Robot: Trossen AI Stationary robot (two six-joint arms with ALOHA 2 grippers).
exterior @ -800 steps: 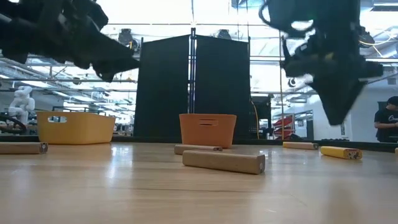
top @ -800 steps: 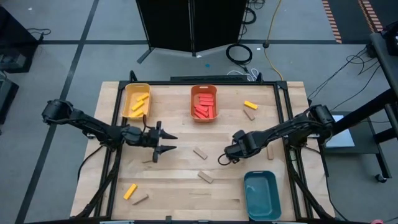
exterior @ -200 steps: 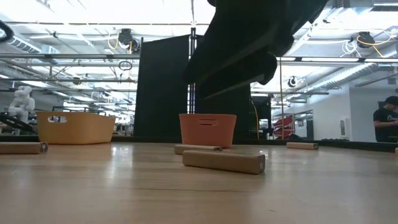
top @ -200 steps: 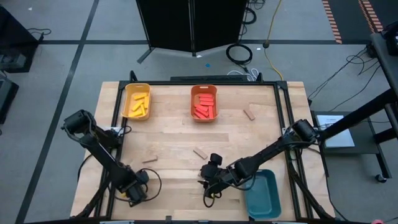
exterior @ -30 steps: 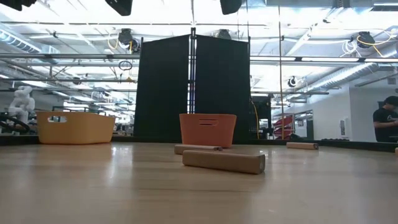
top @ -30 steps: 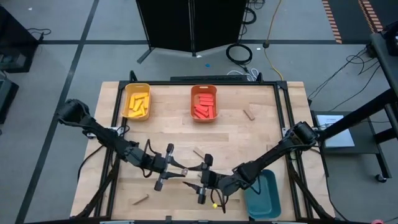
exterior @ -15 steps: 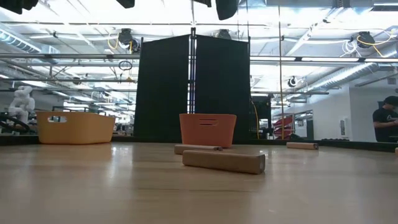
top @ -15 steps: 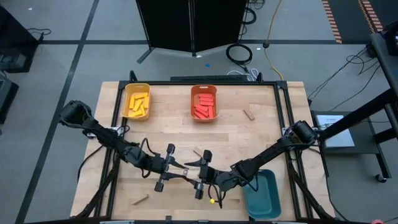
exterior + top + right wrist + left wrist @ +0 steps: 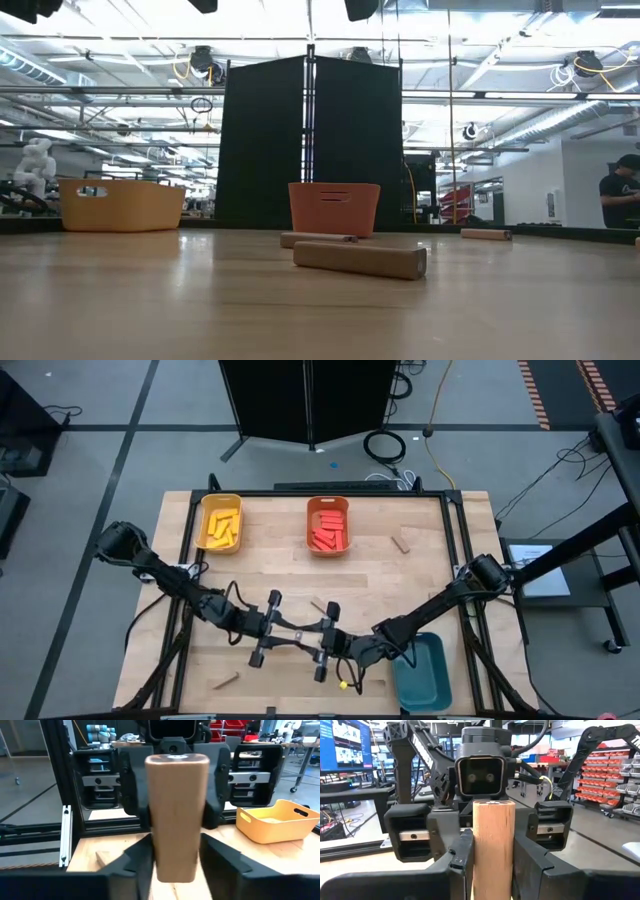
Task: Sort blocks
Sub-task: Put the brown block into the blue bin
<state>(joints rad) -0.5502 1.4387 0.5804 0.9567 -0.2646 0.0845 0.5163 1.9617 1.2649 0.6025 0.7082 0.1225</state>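
Note:
A tan wooden block [image 9: 297, 638] is held level in the air between my two grippers, over the near middle of the table. My left gripper [image 9: 287, 635] is shut on one end, my right gripper [image 9: 307, 641] is open about the other, and they face each other. The block stands out between the fingers in both the left wrist view [image 9: 493, 850] and the right wrist view [image 9: 177, 815]. Loose tan blocks lie flat on the table [image 9: 400, 544], [image 9: 225, 682], [image 9: 317, 603]. Yellow blocks fill the yellow bin [image 9: 204, 510] and red ones the orange bin [image 9: 311, 510]. My left gripper pinches the block's left end [image 9: 492, 870] between its two fingers [image 9: 462, 857], coming level from the table's left with the fingers along the block. The block is lifted clear and lies level. My right gripper holds its two fingers open about the opposite end [image 9: 177, 860], coming level from the table's right, along the block.
The teal bin [image 9: 436, 672] stands at the near right corner, just behind my right arm. In the low view a tan block [image 9: 360, 259] lies in front of the orange bin [image 9: 334, 207], and the yellow bin [image 9: 122, 203] stands far left. A person is at the far right of the room.
My right gripper has moved a little toward the table's left, nearer my left gripper, and its fingers now stand about the block's free end. My left gripper has held the block level and almost still.

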